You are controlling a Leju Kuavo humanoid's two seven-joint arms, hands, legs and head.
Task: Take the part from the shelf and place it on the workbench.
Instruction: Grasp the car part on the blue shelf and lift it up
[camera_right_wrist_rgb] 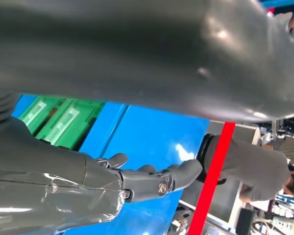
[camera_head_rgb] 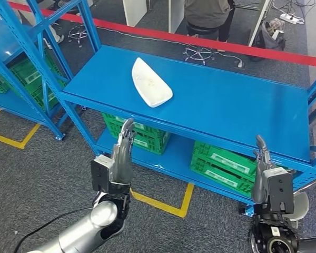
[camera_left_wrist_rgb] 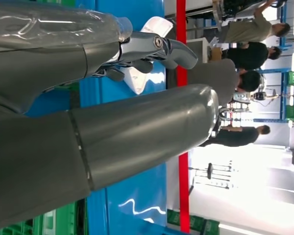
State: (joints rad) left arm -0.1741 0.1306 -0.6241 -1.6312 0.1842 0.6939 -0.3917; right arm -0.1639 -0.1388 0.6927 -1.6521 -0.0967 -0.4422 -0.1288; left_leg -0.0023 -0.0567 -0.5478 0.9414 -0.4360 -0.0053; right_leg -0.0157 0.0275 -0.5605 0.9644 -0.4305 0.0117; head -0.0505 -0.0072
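Partly hidden under the shelf (camera_head_rgb: pixel 228 100), green crates (camera_head_rgb: pixel 221 166) show only their front edges. Both hands, left hand (camera_head_rgb: pixel 122 158) and right hand (camera_head_rgb: pixel 262 171), are open, empty, below its front edge; the white part (camera_head_rgb: pixel 150 81) lies well beyond, toward the shelf's back-left.

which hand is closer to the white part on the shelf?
Left. The left hand is raised just below the white part; the right hand is far off to its right.

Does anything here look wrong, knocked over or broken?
Nothing stands out. The white part lies flat on the blue shelf, set at a slant to its edges, with no visible damage. The green crates sit on the level below. The left hand and right hand are raised, holding nothing.
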